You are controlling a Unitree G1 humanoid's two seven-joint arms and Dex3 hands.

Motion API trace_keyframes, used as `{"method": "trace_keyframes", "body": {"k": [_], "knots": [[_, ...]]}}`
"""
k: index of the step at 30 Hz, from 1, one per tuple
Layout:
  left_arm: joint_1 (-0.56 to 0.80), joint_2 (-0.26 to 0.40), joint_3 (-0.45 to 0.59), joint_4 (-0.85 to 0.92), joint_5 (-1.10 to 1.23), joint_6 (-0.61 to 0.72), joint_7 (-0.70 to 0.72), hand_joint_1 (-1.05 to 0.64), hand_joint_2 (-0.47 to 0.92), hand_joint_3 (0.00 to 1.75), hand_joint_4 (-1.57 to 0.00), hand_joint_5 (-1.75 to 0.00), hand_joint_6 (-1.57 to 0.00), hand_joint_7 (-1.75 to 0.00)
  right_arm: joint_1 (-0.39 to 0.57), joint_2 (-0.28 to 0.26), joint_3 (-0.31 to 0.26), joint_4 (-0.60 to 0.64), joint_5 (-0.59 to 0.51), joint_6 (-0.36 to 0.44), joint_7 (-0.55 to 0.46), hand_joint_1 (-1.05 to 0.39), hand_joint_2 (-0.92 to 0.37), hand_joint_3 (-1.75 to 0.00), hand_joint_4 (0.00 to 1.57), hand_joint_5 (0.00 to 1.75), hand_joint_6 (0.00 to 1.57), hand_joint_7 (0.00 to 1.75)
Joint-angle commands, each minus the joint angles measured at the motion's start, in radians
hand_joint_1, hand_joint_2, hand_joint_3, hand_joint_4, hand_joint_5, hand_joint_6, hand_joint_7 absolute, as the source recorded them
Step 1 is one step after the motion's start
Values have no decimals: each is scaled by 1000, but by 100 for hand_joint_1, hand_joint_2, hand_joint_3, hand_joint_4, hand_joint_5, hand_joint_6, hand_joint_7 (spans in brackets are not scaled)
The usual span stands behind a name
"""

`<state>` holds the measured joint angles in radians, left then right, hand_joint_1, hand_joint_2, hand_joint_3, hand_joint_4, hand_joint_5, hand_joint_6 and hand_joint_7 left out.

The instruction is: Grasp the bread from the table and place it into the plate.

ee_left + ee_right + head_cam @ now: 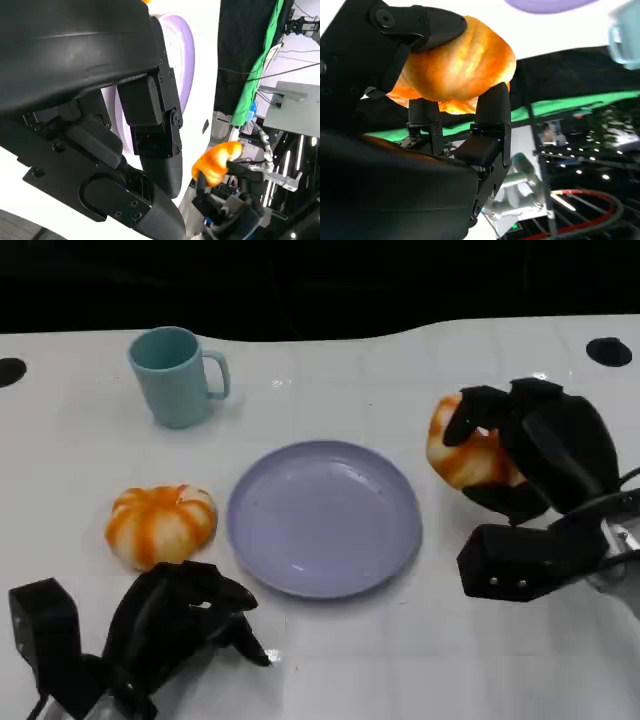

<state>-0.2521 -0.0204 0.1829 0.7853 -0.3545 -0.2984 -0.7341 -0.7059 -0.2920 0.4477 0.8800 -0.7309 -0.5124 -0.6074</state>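
The right hand (530,455) is gripping the bread (463,452) to the right of the plate (323,517), fingers wrapping over and under its rounded crust, so it is risking a slip or an off-rim drop.

Held bread (465,452): round, orange-and-white striped loaf — lifted off the table, just right of the plate, fingers wrapped around it.
Second bread (160,524): same pumpkin-like striped look — lying flat on the table, just left of the plate, apart from it.
Plate (323,517): lilac, round, shallow — flat on the table, nothing in it.
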Motion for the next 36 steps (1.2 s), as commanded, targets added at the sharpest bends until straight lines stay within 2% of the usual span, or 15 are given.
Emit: {"method": "trace_keyframes", "body": {"k": [1, 4, 7, 10, 13, 19, 23, 27, 28, 29, 31, 32, 34, 35, 36], "knots": [[13, 15, 4, -4, 3, -3, 3, -105, 72, 0, -157, -59, -157, -20, -40, 37, -1, -15, 24, -32, 58, -9, -25, -142, 99, 175, 85, 155], [14, 16, 5, -5, -1, 2, -1, -105, 72, 0, -157, -59, -157, -20, -62, 69, 5, -7, 30, -53, 100, -11, -26, -139, 98, 175, 85, 152], [17, 15, 3, -5, 4, -6, 1, -105, 72, 0, -157, -59, -157, -20, -84, 103, 11, 21, 30, -65, 130, -12, -28, -133, 98, 175, 80, 165], [19, 14, 2, -9, 4, -8, 1, -105, 72, 0, -157, -59, -157, -20, -111, 139, 23, 63, 28, -75, 157, -13, -29, -131, 98, 175, 78, 168], [20, 15, 2, -10, 2, -6, -3, -105, 72, 0, -157, -59, -157, -20, -131, 165, 34, 95, 27, -66, 186, -16, -32, -131, 99, 175, 89, 141], [20, 15, 4, -6, 1, -8, -1, -105, 72, 0, -157, -59, -157, -19, -155, 212, 57, 178, 15, -93, 163, -15, -28, -130, 98, 175, 89, 141], [21, 15, 2, -9, 5, -15, 0, -105, 72, 0, -157, -59, -157, -19, -163, 234, 67, 219, 19, -103, 172, -16, -40, -116, 94, 175, 92, 115], [22, 15, 1, -8, 5, -17, 0, -105, 73, 0, -157, -59, -157, -19, -171, 247, 70, 251, 25, -92, 180, -16, -41, -116, 88, 170, 95, 98], [22, 15, 1, -9, 3, -15, -1, -105, 73, 0, -157, -59, -157, -19, -173, 249, 70, 255, 27, -85, 189, -17, -41, -112, 86, 168, 93, 94], [23, 14, 1, -10, 3, -15, 0, -105, 73, 0, -157, -59, -157, -19, -174, 249, 68, 257, 31, -80, 206, -21, -47, -97, 79, 152, 87, 80], [23, 14, 1, -12, 3, -12, 2, -105, 73, 0, -157, -59, -157, -19, -172, 248, 60, 255, 46, -81, 242, -25, -56, -76, 73, 133, 83, 60], [24, 13, 1, -12, 3, -10, 4, -105, 72, 0, -157, -59, -157, -20, -170, 247, 56, 252, 54, -78, 266, -28, -61, -64, 63, 110, 75, 45], [23, 14, 0, -11, 3, -10, 4, -105, 72, 0, -157, -59, -157, -20, -169, 242, 57, 244, 59, -62, 311, -34, -72, -44, 54, 77, 69, 25], [24, 14, 0, -13, 3, -8, 2, -105, 72, 0, -157, -59, -157, -20, -168, 240, 58, 237, 63, -52, 334, -40, -82, -30, 46, 57, 61, 14], [26, 14, -1, -15, 5, -11, 3, -105, 72, 0, -157, -59, -157, -20, -166, 239, 56, 231, 68, -45, 353, -45, -87, -22, 40, 48, 56, 8]]}}
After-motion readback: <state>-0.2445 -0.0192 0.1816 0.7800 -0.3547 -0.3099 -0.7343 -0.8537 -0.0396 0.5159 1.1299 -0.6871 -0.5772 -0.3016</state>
